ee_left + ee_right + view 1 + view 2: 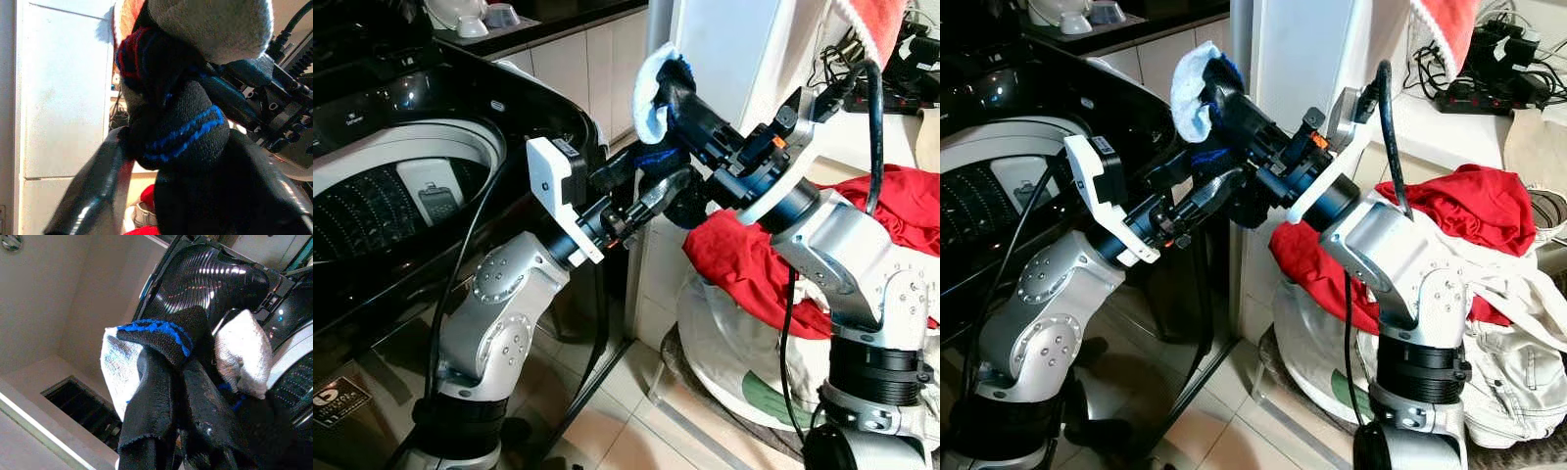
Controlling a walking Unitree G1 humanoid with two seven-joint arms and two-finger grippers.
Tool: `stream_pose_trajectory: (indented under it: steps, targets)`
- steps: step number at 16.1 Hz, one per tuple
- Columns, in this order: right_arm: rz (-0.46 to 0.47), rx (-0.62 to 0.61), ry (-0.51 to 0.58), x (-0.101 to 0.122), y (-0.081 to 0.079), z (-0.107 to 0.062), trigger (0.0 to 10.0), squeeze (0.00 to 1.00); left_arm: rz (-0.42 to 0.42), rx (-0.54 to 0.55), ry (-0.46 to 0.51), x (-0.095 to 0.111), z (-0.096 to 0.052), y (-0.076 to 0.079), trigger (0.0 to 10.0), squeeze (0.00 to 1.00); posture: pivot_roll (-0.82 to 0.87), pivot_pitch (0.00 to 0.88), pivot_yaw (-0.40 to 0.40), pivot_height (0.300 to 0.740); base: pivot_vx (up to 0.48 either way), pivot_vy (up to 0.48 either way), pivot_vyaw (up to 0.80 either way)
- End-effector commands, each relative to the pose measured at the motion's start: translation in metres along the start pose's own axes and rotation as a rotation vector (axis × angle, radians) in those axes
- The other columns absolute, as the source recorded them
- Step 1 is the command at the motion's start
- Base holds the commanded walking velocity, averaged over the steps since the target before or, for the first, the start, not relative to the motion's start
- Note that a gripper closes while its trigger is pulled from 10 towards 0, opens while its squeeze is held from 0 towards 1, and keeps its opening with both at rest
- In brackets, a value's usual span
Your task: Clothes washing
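Black and blue cloth, a sock (677,93) with a white and pale blue part, sits in the upper middle of the frame, and you hold it there with both arms raised. Your right tool (683,98) is clenched on the sock; in the right wrist view its two fingers (151,396) press together on the black fabric with the blue stripe. Your left tool (668,188) comes from the lower left and touches the lower end of the same sock. In the left wrist view its fingers (90,196) stand on both sides of the dark bundle, but you cannot tell if they really pinch it.

At the left of the frame you see the washing machine (401,186), black and glossy, with its top open and the drum visible inside. The sock is to the right of the machine, not above the opening.

At the right of the frame a pile of laundry (1489,294) lies low, with a red garment (1459,211) on top and white cloth under it. Behind the arms stands a white tiled wall.
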State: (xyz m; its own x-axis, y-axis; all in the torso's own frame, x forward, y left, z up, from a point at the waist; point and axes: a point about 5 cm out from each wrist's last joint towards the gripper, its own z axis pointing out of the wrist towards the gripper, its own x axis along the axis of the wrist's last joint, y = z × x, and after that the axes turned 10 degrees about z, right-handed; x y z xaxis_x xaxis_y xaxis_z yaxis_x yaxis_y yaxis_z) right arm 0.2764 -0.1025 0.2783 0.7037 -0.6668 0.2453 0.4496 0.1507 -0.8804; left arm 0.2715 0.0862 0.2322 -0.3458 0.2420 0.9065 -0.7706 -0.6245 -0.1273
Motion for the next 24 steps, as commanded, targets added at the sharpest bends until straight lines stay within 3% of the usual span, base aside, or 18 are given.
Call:
stream_pose_trajectory:
  steps: [1,9,10,11,12,13,15,16,17,18,20,21,22,23,24]
  targets:
    - [-0.008,0.012,-0.008,-0.002,-0.004,-0.001,0.0,0.00,-0.007,-0.003,0.005,0.000,-0.001,-0.001,0.0,0.00,-0.09,0.000,-0.012,0.740,0.000,0.000,0.00]
    - [-0.027,0.006,-0.009,-0.003,-0.003,-0.001,0.0,0.00,0.008,0.021,0.010,0.001,-0.001,-0.006,0.0,0.00,-0.09,0.000,-0.008,0.740,0.000,0.000,0.00]
    - [-0.031,0.005,-0.008,-0.003,-0.003,-0.001,0.0,0.16,0.019,0.036,0.005,0.001,-0.001,-0.008,0.0,0.00,-0.09,0.000,-0.007,0.740,0.000,0.000,0.00]
    - [-0.034,0.004,-0.007,-0.003,-0.003,-0.001,3.6,0.49,0.026,0.047,0.002,0.001,-0.001,-0.010,0.0,0.00,-0.09,0.000,-0.005,0.740,0.000,0.000,0.00]
    - [-0.042,-0.003,-0.006,-0.002,-0.002,-0.001,5.9,1.00,0.065,0.110,-0.007,0.001,-0.002,-0.019,0.0,0.00,-0.09,0.000,-0.003,0.740,0.000,0.000,0.00]
    - [-0.050,-0.010,-0.006,-0.002,-0.002,-0.001,10.0,1.00,0.085,0.156,-0.017,0.001,-0.003,-0.026,0.0,0.00,-0.09,0.000,-0.001,0.740,0.000,0.000,0.00]
    - [-0.079,-0.046,-0.010,-0.003,0.003,-0.002,10.0,1.00,0.184,0.362,-0.060,0.004,-0.010,-0.062,0.0,0.00,-0.09,0.000,0.007,0.740,0.000,0.000,0.00]
    - [-0.090,-0.061,-0.013,-0.003,0.004,-0.002,10.0,1.00,0.205,0.412,-0.070,0.006,-0.012,-0.071,0.0,0.00,-0.08,0.000,0.008,0.740,0.000,0.000,0.00]
    - [-0.171,-0.134,-0.048,-0.006,0.011,-0.002,10.0,0.71,0.268,0.544,-0.124,0.008,-0.019,-0.094,0.0,0.00,-0.08,0.000,0.009,0.740,0.000,0.000,0.00]
    - [-0.279,-0.213,-0.107,-0.011,0.018,-0.003,10.0,0.00,0.317,0.655,-0.214,0.006,-0.026,-0.116,0.0,0.00,-0.08,0.000,0.009,0.740,0.000,0.000,0.00]
    - [-0.550,-0.370,-0.269,-0.024,0.032,-0.002,10.0,0.00,0.417,0.782,-0.476,-0.008,-0.040,-0.154,0.0,0.00,-0.08,0.000,0.008,0.740,0.000,0.000,0.00]
    - [-0.746,-0.439,-0.370,-0.031,0.037,0.002,10.0,0.00,0.487,0.902,-0.771,-0.016,-0.063,-0.189,9.4,0.00,-0.08,0.000,0.008,0.740,0.000,0.000,0.00]
    - [-0.771,-0.417,-0.388,-0.034,0.033,0.006,10.0,0.00,0.507,0.960,-0.865,-0.015,-0.074,-0.200,10.0,0.00,-0.08,0.000,0.015,0.740,0.000,0.000,0.00]
    - [-0.772,-0.407,-0.397,-0.037,0.031,0.007,10.0,0.00,0.495,1.022,-0.854,-0.010,-0.079,-0.205,10.0,0.00,-0.08,0.000,0.018,0.740,0.000,0.000,0.00]
    - [-0.796,-0.401,-0.406,-0.038,0.030,0.008,10.0,0.00,0.503,1.076,-0.904,-0.006,-0.089,-0.213,10.0,0.00,-0.09,0.000,0.031,0.740,0.000,0.000,0.00]
